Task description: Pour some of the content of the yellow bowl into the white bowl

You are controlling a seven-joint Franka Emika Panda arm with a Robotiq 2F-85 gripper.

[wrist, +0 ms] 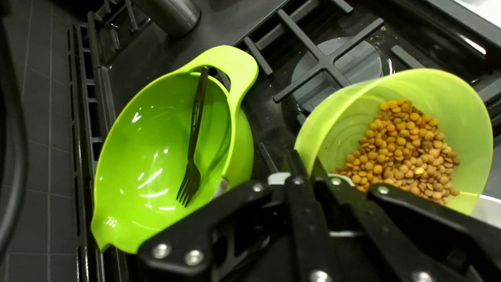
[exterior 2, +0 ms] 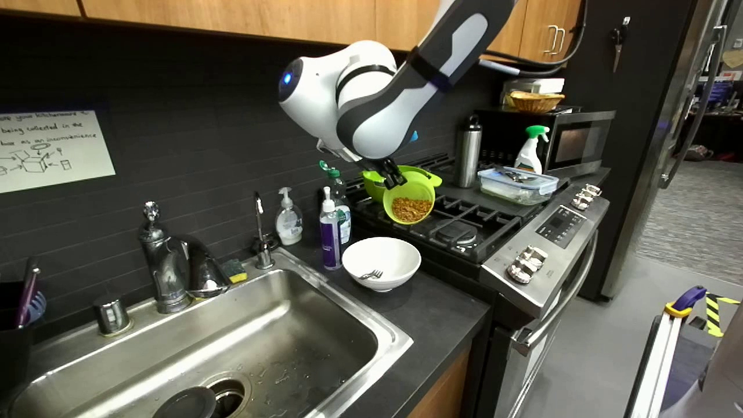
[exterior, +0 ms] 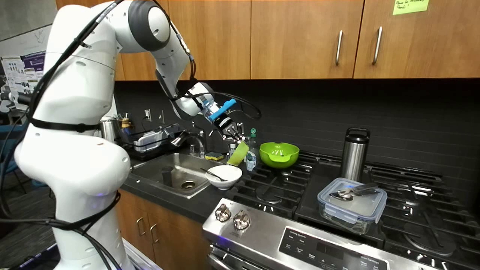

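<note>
The wrist view looks into the yellow bowl (wrist: 434, 88), where orange to brown lentils (wrist: 407, 152) are heaped along one side. In an exterior view the bowl's mouth faces the camera and the lentils (exterior 2: 412, 209) show too; in an exterior view that has the yellow bowl (exterior: 239, 153) from outside, its wall hides them. Only the wrist view shows the dark fork (wrist: 193, 145) lying inside the bright green mixing bowl (wrist: 129, 156) on the stove grates (wrist: 325, 62). The white bowl (exterior 2: 392, 252) stands on the counter (exterior 2: 424, 307) beside the sink (exterior 2: 392, 339); in an exterior view the tines of a second fork (exterior 2: 373, 274) show inside it, and in an exterior view its dark handle (exterior: 212, 174) crosses the rim. A spray bottle (exterior 2: 529, 155) near the microwave (exterior 2: 572, 142) appears in an exterior view alone.

The gripper (wrist: 308, 166) is clamped on the rim of the yellow bowl, which hangs tilted below its fingertips in both exterior views and, in the wrist view, reaches to the picture's right of them. In an exterior view its lower edge appears near the rim of the white bowl (exterior: 230, 173).
</note>
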